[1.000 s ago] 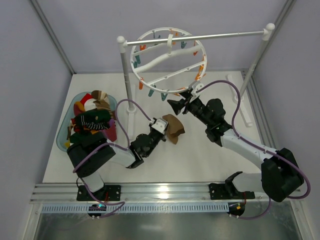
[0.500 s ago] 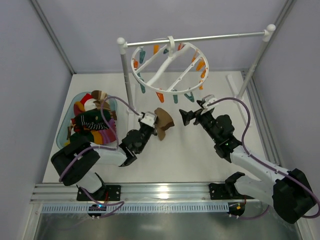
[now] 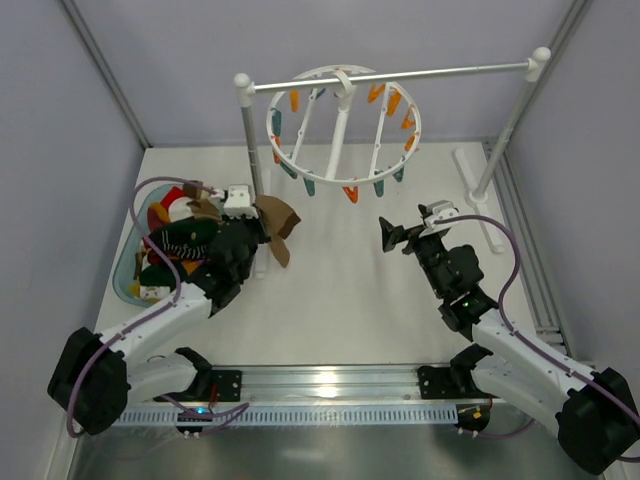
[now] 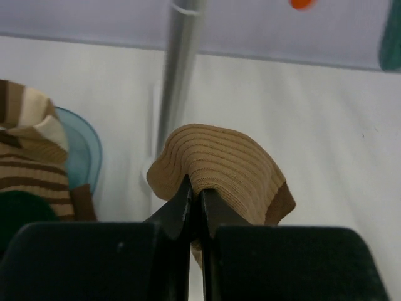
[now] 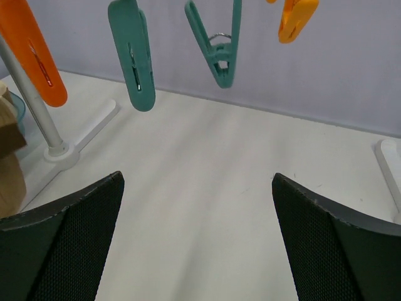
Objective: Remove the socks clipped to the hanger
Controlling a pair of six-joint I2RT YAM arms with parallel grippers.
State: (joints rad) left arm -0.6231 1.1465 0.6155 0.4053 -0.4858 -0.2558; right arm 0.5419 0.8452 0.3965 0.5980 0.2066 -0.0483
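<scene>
Pinching a brown sock (image 4: 219, 163) at its fold, the left gripper (image 4: 195, 204) has its fingers almost together. The sock flops down on both sides, and its dark end points right in the wrist view. It hangs over the white counter (image 3: 330, 290), near the blue bin (image 3: 125, 280) full of other socks (image 3: 185, 240). The rack post (image 3: 255, 150) stands just behind it. The right gripper (image 3: 392, 236) is spread wide and holds nothing. Farther back, the round hanger (image 3: 339, 130) hangs from the bar (image 3: 450, 72), its orange and teal clips (image 5: 131, 56) pointing down.
</scene>
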